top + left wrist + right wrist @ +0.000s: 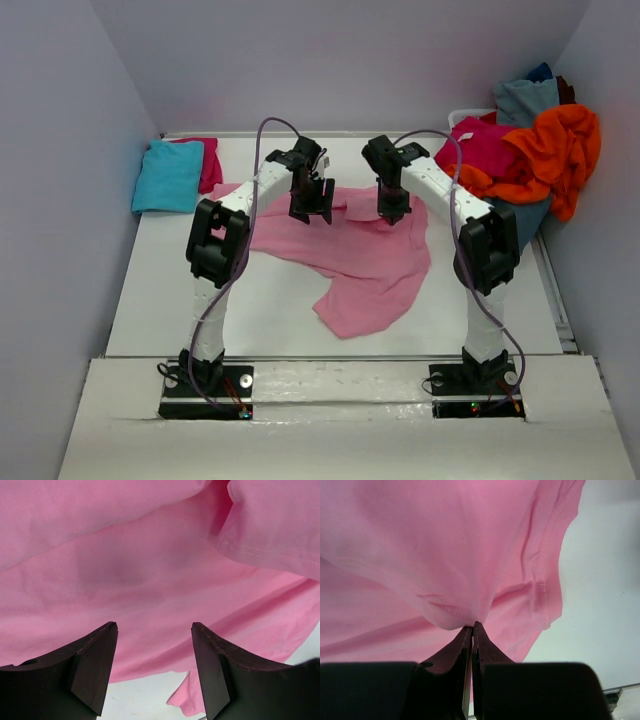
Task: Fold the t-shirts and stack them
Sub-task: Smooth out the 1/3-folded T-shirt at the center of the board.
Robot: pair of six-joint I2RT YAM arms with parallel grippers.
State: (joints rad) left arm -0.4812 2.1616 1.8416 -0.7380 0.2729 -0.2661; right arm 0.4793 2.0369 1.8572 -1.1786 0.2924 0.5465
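Two arms lean over the white table in the top view, and between them lies the light pink t-shirt, rumpled and unfolded in the middle. Its long axis runs from the far left towards the near right, where a rounded lobe points at the arm bases. The left gripper and right gripper hang over its far edge, and from here their fingertips are too dark and small to read. At the far left a folded turquoise t-shirt covers most of a magenta t-shirt. At the far right an orange t-shirt and a grey-blue t-shirt sit in a heap whose lower part is hidden by the right arm.

From the left wrist, pink cloth fills nearly everything. The two black fingers stand wide apart above it with nothing between them. A stitched hem crosses the upper right, cut off by the frame.

From the right wrist, the jaws are pinched together on a small fold of the pink shirt, which bunches up to their tips. A sewn edge runs down beside bare table.
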